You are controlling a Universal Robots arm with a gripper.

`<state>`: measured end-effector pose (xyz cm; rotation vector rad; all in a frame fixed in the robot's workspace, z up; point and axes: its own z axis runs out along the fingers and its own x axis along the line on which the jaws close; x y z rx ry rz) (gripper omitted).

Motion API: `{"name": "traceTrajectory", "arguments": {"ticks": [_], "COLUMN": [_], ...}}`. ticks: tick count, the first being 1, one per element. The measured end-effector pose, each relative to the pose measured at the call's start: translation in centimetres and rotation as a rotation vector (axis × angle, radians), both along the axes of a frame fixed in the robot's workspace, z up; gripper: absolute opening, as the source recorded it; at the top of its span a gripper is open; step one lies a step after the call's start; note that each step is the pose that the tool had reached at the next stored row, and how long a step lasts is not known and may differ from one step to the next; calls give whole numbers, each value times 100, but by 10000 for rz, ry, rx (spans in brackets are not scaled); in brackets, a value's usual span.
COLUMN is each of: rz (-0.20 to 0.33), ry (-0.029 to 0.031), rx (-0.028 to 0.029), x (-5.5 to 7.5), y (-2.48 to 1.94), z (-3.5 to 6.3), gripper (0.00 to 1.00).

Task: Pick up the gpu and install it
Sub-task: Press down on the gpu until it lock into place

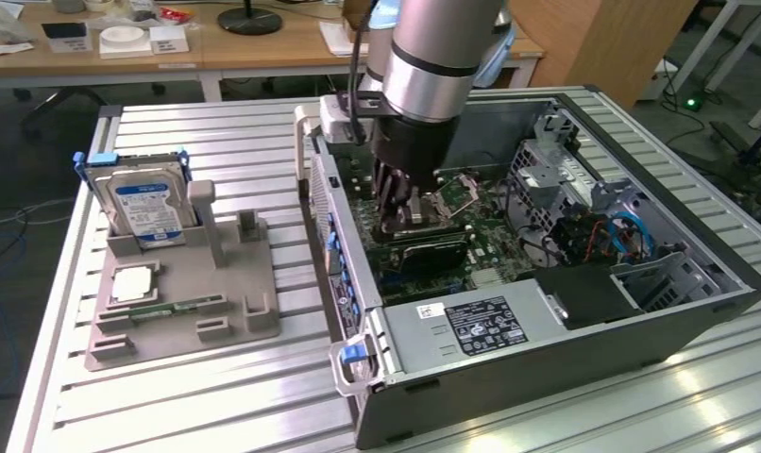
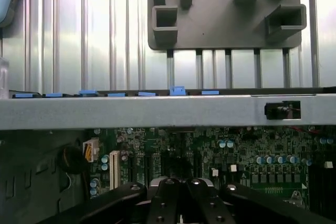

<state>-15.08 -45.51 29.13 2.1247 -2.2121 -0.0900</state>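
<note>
- Gripper (image 1: 399,219) down inside the open case (image 1: 683,311), low over the motherboard (image 1: 463,247).
- Jaws pressed together; in the wrist view the black fingers (image 2: 176,203) meet with no gap.
- Gpu (image 1: 431,247): a dark flat card appears to stand on edge in a slot on the board just under and beside the jaws, near the rear slots. Cannot tell whether it is fully seated, or whether the jaws pinch its edge or only press on it.
- Grey holder (image 1: 185,293) on the surface (image 1: 204,406) at the exterior view's left carries the hard drive (image 1: 145,209) upright and a memory stick (image 1: 166,307) lying flat.
- Step in hand, by my judgement: the install, card at the slot, pick-up done.
- Next move calls for the card square to the slot and a straight, even push; a tilt could jam the edge connector.
</note>
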Motion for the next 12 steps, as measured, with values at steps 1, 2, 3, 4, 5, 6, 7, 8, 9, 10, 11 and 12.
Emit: {"name": "traceTrajectory", "arguments": {"ticks": [1, 2, 3, 4, 5, 6, 7, 8, 9, 10, 11, 12], "rz": [1, 0, 0, 0, 0, 0, -1, 0, 1, 1, 0, -1], "ry": [-9, -19, -25, -38, -54, -75, -105, -135, -153, -163, -174, -189], "rx": [1, 3, 1, 0, -7, -16, -29, -48, -63, -67, -68, -67], "x": [-13, -31, -47, -65, -84, -103, -124, -142, -156, -168, -180, -191], "y": [3, 5, 7, 8, 10, 12, 15, 21, 29, 36, 40, 40], "z": [6, 14, 27, 34, 39, 41, 42, 42, 42, 42, 43, 42], "gripper": [11, 11, 11, 11, 11, 11, 11, 11, 11, 11, 11, 11]}}
